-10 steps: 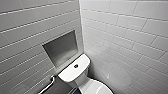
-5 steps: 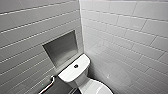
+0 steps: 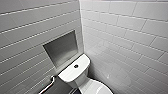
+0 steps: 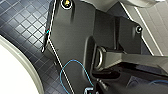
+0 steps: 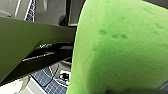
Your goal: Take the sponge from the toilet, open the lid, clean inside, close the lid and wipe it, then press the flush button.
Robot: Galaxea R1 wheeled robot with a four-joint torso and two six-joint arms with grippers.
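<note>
The white toilet stands in the corner of the tiled walls, its tank top facing me with the round dark flush button in its middle. Below the tank, the rear of the white lid shows at the picture's lower edge. The bright green sponge looms very close in the right wrist view, with my right gripper shut on it. My left gripper is shut, and its wrist view looks down on a curved white edge of the toilet.
A square recessed niche sits in the left wall above the tank. A metal grab bar runs along that wall at the lower left. Dark blue small-tiled floor lies beside the bowl.
</note>
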